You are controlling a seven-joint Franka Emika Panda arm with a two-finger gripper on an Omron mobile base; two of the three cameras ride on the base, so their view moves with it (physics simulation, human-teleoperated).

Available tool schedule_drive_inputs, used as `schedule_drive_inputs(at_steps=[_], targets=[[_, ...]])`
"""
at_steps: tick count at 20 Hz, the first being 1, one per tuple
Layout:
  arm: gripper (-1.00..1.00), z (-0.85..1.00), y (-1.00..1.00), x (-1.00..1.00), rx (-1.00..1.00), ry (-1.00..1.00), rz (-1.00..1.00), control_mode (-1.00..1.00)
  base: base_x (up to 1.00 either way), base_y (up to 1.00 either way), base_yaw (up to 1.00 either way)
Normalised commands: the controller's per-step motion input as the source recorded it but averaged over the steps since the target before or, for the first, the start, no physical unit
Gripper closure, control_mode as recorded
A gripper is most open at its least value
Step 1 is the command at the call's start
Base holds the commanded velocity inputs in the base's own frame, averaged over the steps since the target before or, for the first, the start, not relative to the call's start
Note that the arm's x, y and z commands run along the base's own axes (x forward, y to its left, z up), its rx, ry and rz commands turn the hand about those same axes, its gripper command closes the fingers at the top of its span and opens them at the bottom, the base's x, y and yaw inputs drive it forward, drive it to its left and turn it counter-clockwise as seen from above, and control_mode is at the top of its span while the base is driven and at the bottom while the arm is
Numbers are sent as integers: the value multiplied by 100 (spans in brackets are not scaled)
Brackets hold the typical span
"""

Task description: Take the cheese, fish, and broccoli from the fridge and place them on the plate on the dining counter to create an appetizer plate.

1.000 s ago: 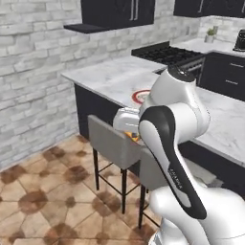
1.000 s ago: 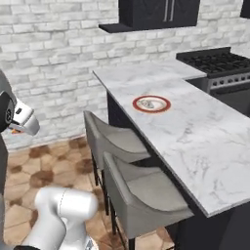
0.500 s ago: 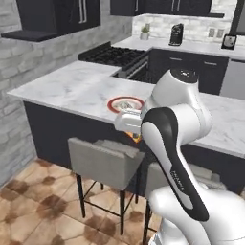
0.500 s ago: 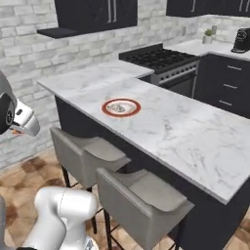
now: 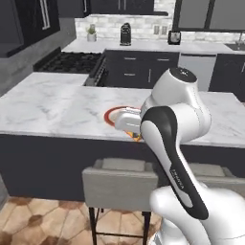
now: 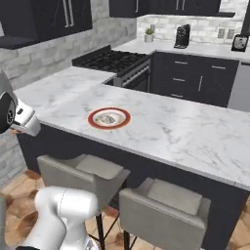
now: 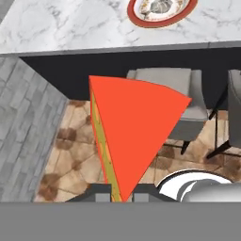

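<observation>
You are in the carrying step: the pincer (image 7: 122, 195) is clamped on the cheese (image 7: 134, 136), a red-orange wedge with a yellow side that stands up large in the hand view. In the left base view a small orange part of it shows just under the white hand, at the near edge of the desk (image 5: 52, 103).

The plate (image 6: 109, 118) lies on the desk, not far from the near edge, and something pale grey already rests in its middle. I judge this to be the fish (image 7: 159, 5), but it is too small to say for sure. No broccoli is visible on the plate, so I judge that it is not yet done.

For the next move, you must lift the cheese above the desk edge, bring it over the plate and lower it on a free part of the white centre, beside the grey thing, before you let go.

About room: the desk top around the plate is bare. Below the edge stand the grey chairs (image 6: 85, 173), so keep the hand high while it crosses. The plate is near the edge, so a short reach forward should be enough.
</observation>
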Motion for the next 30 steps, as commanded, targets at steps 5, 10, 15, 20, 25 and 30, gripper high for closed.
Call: schedule_drive_inputs(at_steps=[5,10,15,20,25,30], targets=[[100,0,0,0,0,0,0,100,43,77,-57],[100,0,0,0,0,0,0,100,67,42,-51],[100,0,0,0,0,0,0,100,94,9,-35],[100,0,0,30,-5,0,-7,-100,51,8,-15],[100,0,-18,96,-10,0,-8,-100,0,0,0],[100,-9,-48,100,-4,0,0,-100,0,0,0]])
